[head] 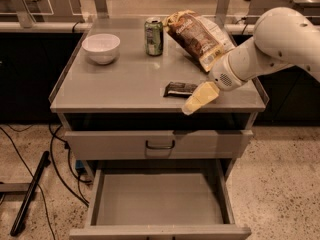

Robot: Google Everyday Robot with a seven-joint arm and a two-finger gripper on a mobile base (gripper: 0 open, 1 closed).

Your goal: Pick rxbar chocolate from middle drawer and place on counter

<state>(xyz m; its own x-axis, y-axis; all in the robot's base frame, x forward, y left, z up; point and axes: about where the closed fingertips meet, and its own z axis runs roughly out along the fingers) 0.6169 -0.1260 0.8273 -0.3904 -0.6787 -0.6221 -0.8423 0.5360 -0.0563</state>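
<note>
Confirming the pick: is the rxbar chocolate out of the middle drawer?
Out: rxbar chocolate lies on the counter, gripper beside it; middle drawer bare.

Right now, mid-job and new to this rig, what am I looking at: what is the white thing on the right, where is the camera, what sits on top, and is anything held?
The white thing is the robot's single arm. Its yellowish tip is the gripper, low at the front right edge of the counter. The one camera looks down from the front; where it is mounted is not known. On the counter are a white bowl, a green can, a chip bag and the rxbar chocolate, lying flat beside the gripper. I cannot tell whether it is gripped. The middle drawer below stands open, its floor bare.
</note>
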